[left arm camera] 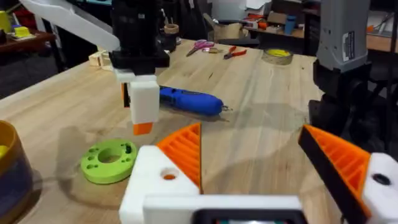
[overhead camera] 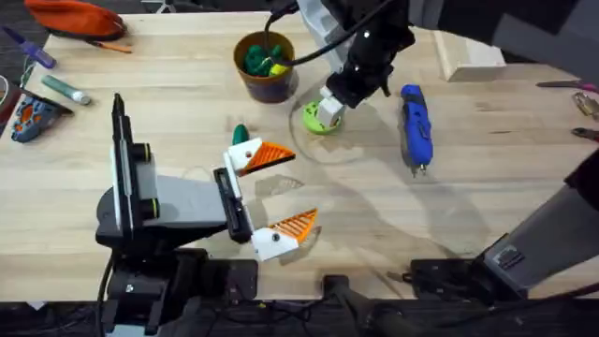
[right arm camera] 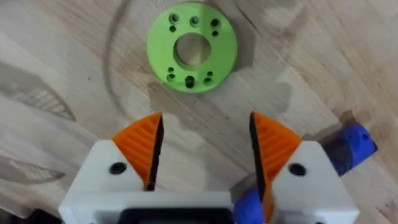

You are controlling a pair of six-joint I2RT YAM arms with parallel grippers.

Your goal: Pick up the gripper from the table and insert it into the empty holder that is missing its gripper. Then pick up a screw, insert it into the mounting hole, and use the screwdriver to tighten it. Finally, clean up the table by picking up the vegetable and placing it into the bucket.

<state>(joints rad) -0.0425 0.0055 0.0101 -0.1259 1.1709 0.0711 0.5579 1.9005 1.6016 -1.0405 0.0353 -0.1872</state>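
My right gripper (overhead camera: 328, 114) hangs open and empty just above the lime-green disc (overhead camera: 314, 123), which lies beyond its orange pads (right arm camera: 144, 146) in the right wrist view (right arm camera: 191, 46). To its right lies the blue screwdriver (overhead camera: 416, 126), bit towards me, also seen from the left wrist (left arm camera: 189, 101). My left gripper (overhead camera: 301, 187) rests open and empty near the table's middle. Both its white finger bases (left arm camera: 163, 180) carry orange tips. A small dark green vegetable (overhead camera: 241, 134) peeks out behind its far finger. The bucket (overhead camera: 265, 82) holds green and yellow items. The loose gripper, the empty holder and the screw are out of view.
A pale wooden block (overhead camera: 473, 58) sits at the back right, with hand tools (overhead camera: 582, 94) at the right edge. An orange pouch (overhead camera: 75, 17), markers (overhead camera: 64, 87) and a small toy (overhead camera: 33, 117) crowd the back left. A tape roll (left arm camera: 277, 56) lies far off.
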